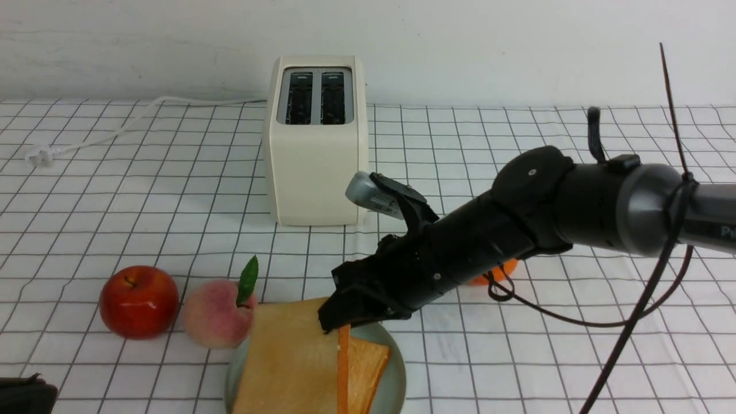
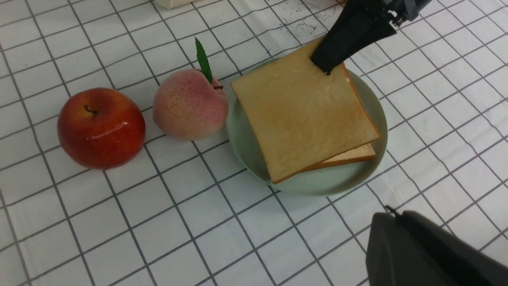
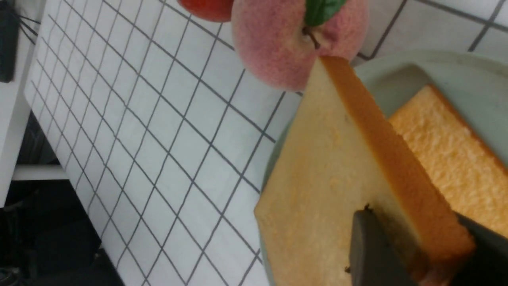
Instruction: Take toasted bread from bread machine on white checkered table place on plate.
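The bread machine stands at the back of the white checkered table, both dark slots empty. The plate lies at the front middle, with one slice of toasted bread flat on it. My right gripper is opening around one end of the second slice, which is tilted over the first. The right wrist view shows its fingers opening around the slice above the lower slice. My left gripper is shut and empty, high over the front left of the table.
A red apple and a peach with a green leaf sit just left of the plate, the peach touching its rim. An orange fruit is mostly hidden behind my right arm. The toaster's white cord runs to the back left.
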